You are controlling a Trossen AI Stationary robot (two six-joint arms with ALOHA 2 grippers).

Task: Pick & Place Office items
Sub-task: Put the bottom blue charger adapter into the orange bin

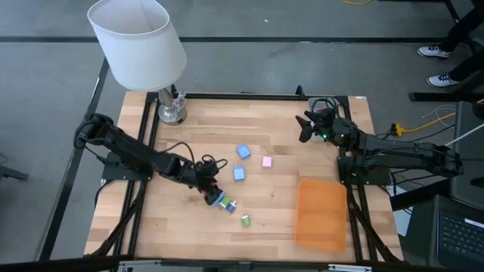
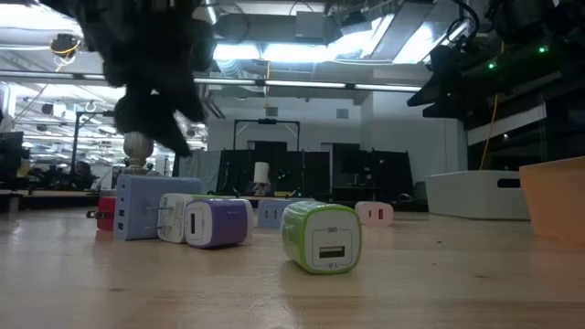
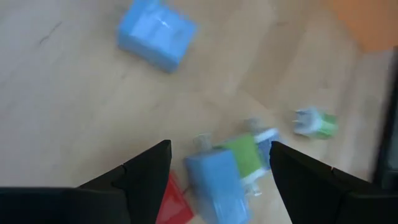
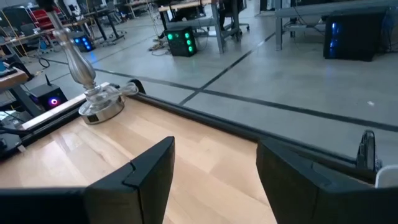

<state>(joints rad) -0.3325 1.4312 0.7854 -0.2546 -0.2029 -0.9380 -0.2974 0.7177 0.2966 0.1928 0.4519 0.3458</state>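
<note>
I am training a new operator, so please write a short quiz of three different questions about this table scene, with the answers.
1. True or false: the left gripper hangs over the cluster of chargers with its fingers open.
2. Which item lies on the table's right part, seen from above? A) the orange bin B) the lamp C) the pink charger
3. Fill in: the right gripper waits near the table's far edge and holds ____.

Key: 1 true; 2 A; 3 nothing.
</note>
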